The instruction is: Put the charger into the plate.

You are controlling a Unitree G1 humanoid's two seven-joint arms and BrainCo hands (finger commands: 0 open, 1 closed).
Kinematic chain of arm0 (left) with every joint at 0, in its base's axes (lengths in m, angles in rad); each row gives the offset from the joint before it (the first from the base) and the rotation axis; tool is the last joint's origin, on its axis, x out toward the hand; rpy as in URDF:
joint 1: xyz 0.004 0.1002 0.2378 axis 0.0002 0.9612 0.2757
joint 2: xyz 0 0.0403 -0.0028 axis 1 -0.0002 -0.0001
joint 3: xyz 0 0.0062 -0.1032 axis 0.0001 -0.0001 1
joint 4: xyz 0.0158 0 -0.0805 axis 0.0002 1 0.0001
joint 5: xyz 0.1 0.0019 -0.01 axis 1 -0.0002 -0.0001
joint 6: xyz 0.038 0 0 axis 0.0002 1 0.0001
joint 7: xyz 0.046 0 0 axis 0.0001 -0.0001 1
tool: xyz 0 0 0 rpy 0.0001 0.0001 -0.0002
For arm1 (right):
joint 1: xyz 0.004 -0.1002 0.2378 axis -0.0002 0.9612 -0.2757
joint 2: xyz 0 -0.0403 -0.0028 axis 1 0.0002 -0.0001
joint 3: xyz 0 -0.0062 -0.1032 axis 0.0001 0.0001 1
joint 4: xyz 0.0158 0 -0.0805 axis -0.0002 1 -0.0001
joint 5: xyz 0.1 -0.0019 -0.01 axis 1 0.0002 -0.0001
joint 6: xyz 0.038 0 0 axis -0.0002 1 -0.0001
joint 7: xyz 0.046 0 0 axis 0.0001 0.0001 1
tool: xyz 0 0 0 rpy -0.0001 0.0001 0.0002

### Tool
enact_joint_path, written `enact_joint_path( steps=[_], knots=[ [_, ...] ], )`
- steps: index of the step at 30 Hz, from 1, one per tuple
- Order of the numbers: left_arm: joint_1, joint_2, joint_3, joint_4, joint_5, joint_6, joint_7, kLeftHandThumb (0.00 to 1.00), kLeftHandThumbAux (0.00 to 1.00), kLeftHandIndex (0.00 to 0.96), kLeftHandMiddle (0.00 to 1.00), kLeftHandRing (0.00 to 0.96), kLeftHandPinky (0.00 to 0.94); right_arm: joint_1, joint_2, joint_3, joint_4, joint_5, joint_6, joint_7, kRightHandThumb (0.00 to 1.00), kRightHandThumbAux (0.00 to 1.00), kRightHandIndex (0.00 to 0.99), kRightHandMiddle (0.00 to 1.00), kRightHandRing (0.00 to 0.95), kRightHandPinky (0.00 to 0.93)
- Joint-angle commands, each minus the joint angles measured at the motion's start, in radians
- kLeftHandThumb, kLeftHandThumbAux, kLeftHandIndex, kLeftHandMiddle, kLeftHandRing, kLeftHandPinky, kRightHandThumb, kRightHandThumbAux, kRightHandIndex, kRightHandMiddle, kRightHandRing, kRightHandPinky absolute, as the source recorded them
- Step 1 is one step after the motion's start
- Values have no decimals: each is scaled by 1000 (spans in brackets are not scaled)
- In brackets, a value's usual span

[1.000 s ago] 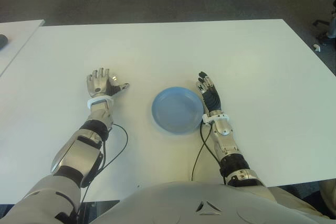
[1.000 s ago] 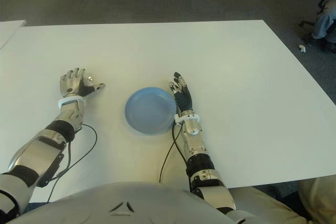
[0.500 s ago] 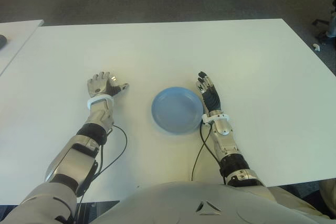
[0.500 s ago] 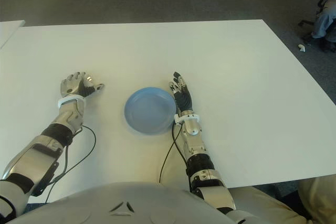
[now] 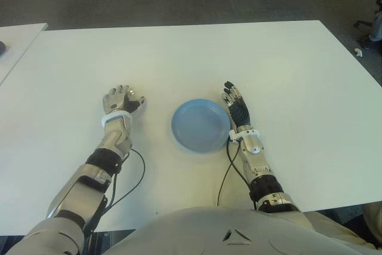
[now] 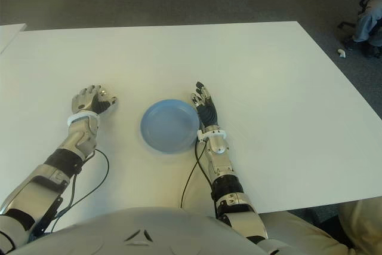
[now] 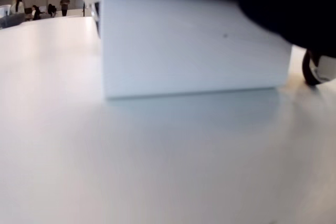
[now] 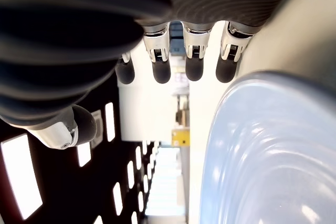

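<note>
The charger [image 7: 194, 45] is a white block standing on the white table [image 5: 197, 58]; only the left wrist view shows it well, because my left hand [image 5: 122, 98] covers all but its metal prongs in the eye views. That hand's fingers are nearly straight at the block, and the thumb [image 7: 320, 69] is at one side. The blue plate [image 5: 181, 138] lies empty on the table to the right of that hand, about a hand's length away. My right hand [image 5: 234, 96] shows just right of the plate with its fingers [image 8: 160, 61] stretched straight and nothing in them; the plate's rim [image 8: 247, 129] is close beside them.
Black cables [image 5: 134, 171] run from both wrists back toward my body. A second white table [image 5: 18, 37] stands at the far left. Dark carpet lies beyond the far edge, with a chair base and a person's leg [image 6: 367, 19] at the far right.
My left hand has drawn slightly toward me and lowered. Its fingers and thumb have stayed nearly spread around the charger. The right hand and plate have stayed put.
</note>
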Motion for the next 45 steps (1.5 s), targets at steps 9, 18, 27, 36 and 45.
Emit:
enact_joint_path(
  steps=[9, 18, 27, 36, 45],
  knots=[
    [131, -100, -34, 348, -25, -60, 122, 198, 335, 0, 0, 1, 59, 192, 3, 4, 138, 3, 169, 1, 188, 419, 0, 0, 0, 80],
    [153, -123, -35, 430, -15, -71, 244, 166, 369, 0, 0, 0, 3, 190, -1, -4, 143, 12, 161, 8, 197, 412, 0, 0, 0, 74],
    [158, -138, -33, 482, -16, -83, 314, 112, 373, 0, 0, 0, 0, 184, -8, -11, 153, 19, 158, 21, 186, 416, 0, 0, 0, 81],
    [163, -132, -19, 528, -31, -186, 386, 93, 347, 0, 0, 0, 0, 178, -11, -14, 160, 19, 162, 22, 173, 415, 0, 0, 0, 73],
    [187, -122, -7, 571, -39, -340, 479, 157, 283, 0, 0, 0, 0, 178, -15, -14, 161, 17, 163, 22, 170, 418, 0, 0, 0, 63]
  ],
)
